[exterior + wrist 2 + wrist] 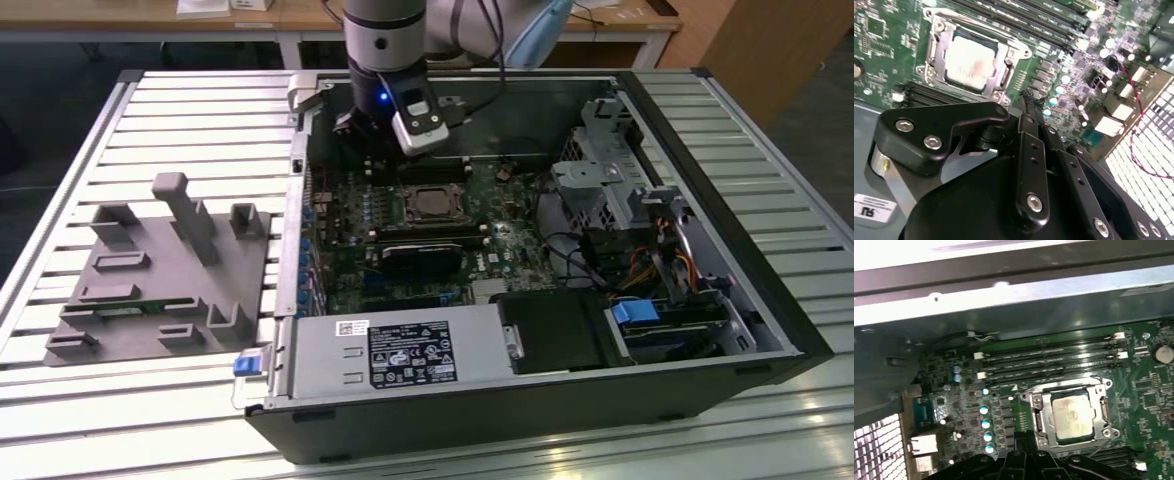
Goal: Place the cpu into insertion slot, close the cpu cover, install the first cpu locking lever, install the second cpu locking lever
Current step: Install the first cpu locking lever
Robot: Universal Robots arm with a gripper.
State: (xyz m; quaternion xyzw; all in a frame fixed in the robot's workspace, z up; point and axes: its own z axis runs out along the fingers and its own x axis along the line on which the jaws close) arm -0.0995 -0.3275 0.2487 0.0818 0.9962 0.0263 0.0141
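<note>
the gripper (1026, 100) had its two black fingers pressed together, with nothing pinched between them and the tips hanging free above the green circuit board (1149, 400), just beside the socket. in the exterior view the arm stood at about eleven o'clock from the insertion slot (410, 195). one cpu (1071, 415) lay flat in that single slot, and one cpu cover (1102, 410) was folded down around it, its window framing the silver top. four long memory slots (1049, 360), as far as i could count, ran alongside.
</note>
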